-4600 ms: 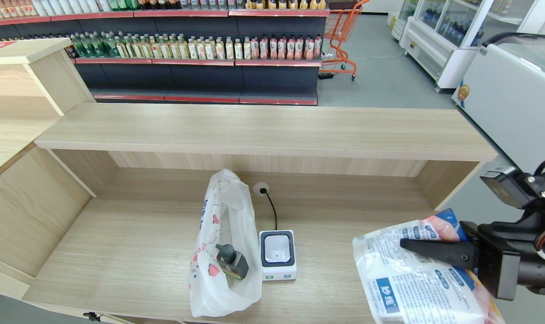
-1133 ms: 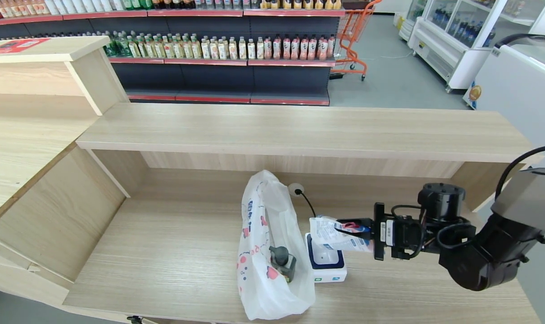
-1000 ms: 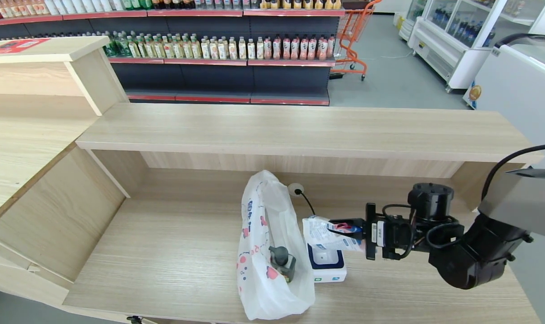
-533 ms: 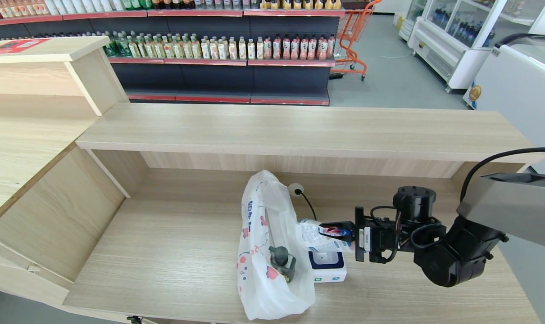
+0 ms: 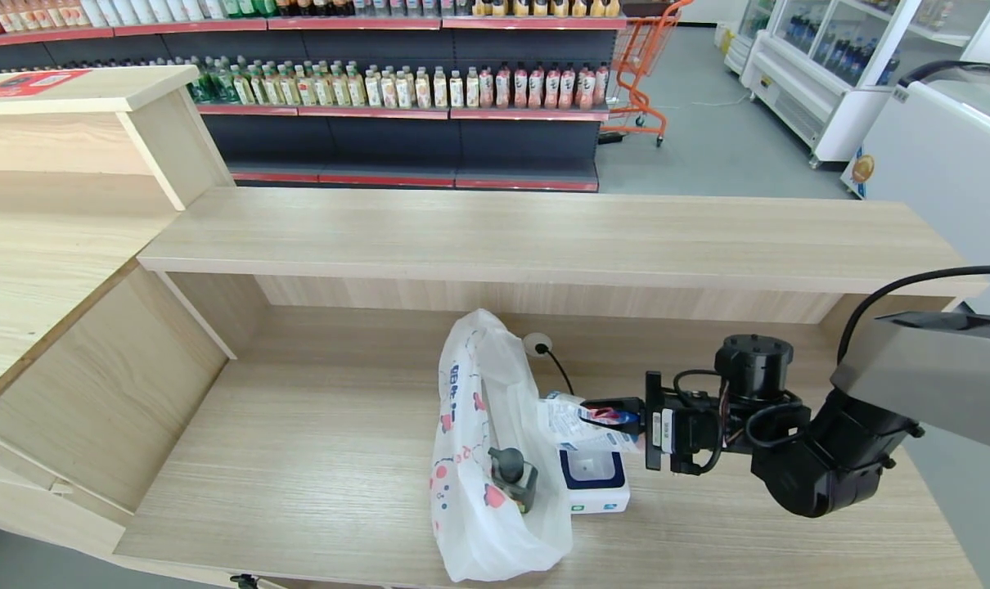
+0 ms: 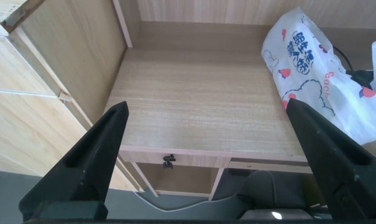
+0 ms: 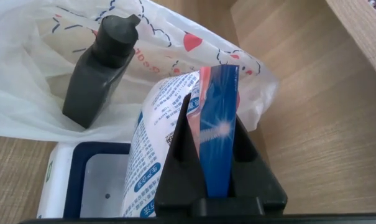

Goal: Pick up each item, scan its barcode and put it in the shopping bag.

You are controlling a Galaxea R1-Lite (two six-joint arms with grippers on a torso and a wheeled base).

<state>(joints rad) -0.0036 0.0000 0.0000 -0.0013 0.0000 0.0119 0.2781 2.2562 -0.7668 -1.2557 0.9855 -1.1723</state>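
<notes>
My right gripper (image 5: 596,411) is shut on a white and blue packet (image 5: 562,419) with a red stripe. It holds the packet above the white barcode scanner (image 5: 597,489), with the packet's far end at the mouth of the white shopping bag (image 5: 470,425). A dark pump bottle (image 5: 511,476) lies inside the bag. In the right wrist view the packet (image 7: 160,149) stands on edge in the right gripper (image 7: 212,146), over the scanner (image 7: 82,186) and next to the bottle (image 7: 104,68). My left gripper (image 6: 212,155) hangs open off the counter's near edge, left of the bag (image 6: 306,68).
The work surface is a recessed wooden counter (image 5: 299,458) with a raised ledge (image 5: 544,237) behind and a side wall (image 5: 102,393) on the left. The scanner's black cable (image 5: 556,368) runs to a hole at the back. Shelves of bottles and freezers stand beyond.
The right gripper has carried the packet leftward over the scanner to the bag's mouth, and barely moved in the last half second. The head camera shifted after the oldest frame.
</notes>
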